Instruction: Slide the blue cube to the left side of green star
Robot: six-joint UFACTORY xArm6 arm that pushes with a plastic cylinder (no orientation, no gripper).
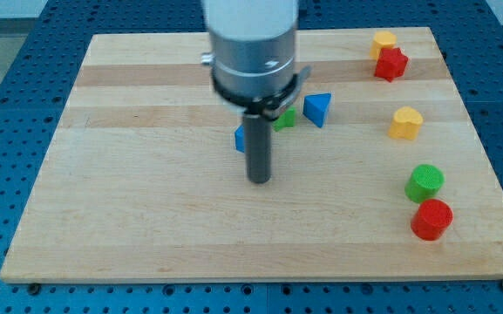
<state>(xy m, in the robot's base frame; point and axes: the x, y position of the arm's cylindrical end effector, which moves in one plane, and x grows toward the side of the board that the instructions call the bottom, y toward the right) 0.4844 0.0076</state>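
The blue cube [240, 139] lies near the board's middle, mostly hidden behind my rod; only its left edge shows. The green star [285, 119] is just to its upper right, partly hidden by the arm's body. My tip [259, 180] rests on the board just below and slightly right of the blue cube, at the star's lower left. Whether the rod touches the cube cannot be told.
A blue triangular block [317, 109] sits right of the star. A yellow block [384, 41] and red star [390, 64] are at the top right. A yellow block [405, 123], green cylinder [424, 182] and red cylinder [431, 219] line the right side.
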